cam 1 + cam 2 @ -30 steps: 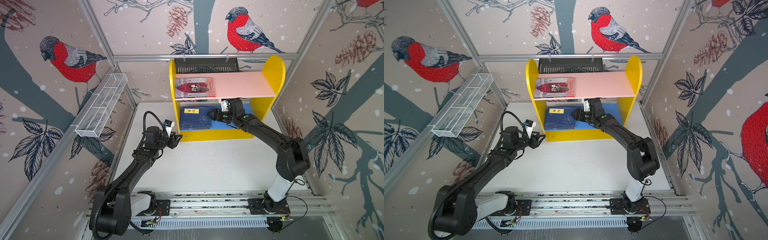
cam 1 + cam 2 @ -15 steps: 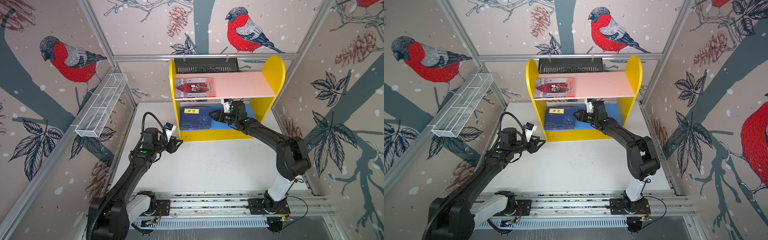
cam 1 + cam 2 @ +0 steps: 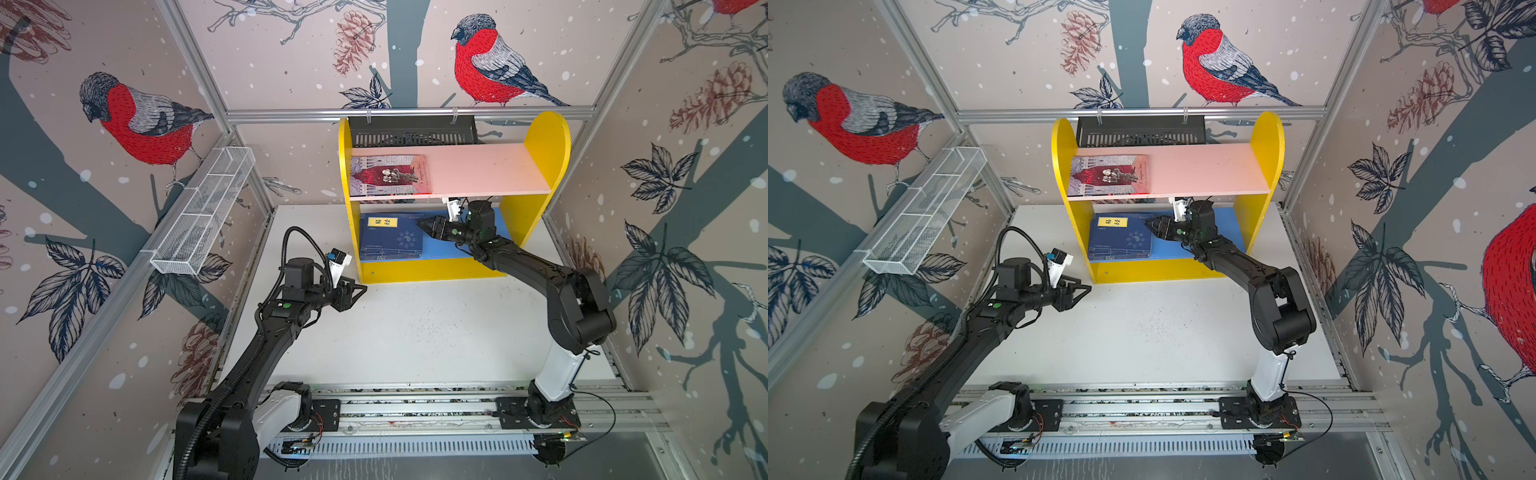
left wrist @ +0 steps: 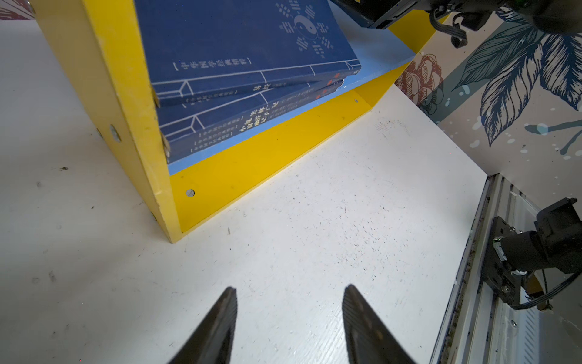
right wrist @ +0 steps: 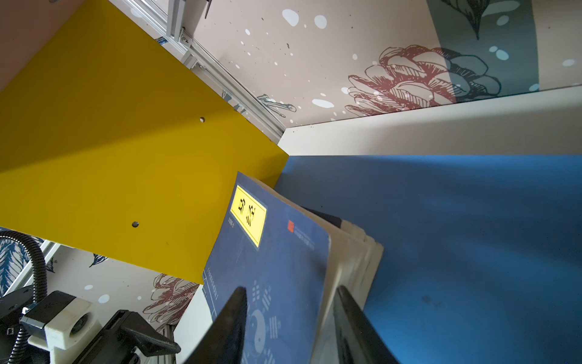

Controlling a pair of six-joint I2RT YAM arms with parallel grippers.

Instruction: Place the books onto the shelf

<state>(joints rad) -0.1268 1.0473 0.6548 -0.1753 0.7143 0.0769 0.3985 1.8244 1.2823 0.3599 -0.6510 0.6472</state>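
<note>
The left claw (image 3: 353, 291) hangs low over the white table (image 3: 415, 332), just in front of the front-left corner of the yellow shelf (image 3: 415, 270). Its jaws stand about half apart with nothing between them.

On the shelf, the red-and-grey illustrated book (image 3: 388, 176) lies flat at the left end of the pink upper board (image 3: 490, 170). Below it, the stack of navy books (image 3: 390, 239) lies flat on the blue lower board (image 5: 472, 220), pushed against the shelf's left side panel, yellow title label uppermost.

The right claw (image 3: 420, 225) reaches in under the pink board to the stack's right-hand edge. In the right wrist view its fingers (image 5: 233, 315) stand partway apart, one over the top cover and one by the page edges, with cover showing between them. I see no pinch on the book.

I see no book lying anywhere off the shelf, so I'd judge this the last step: settling or letting go of the top navy book. Next, the right arm needs to draw straight out towards the front of the shelf, staying low under the pink board and clear of the cover so the stack isn't dragged along.
</note>
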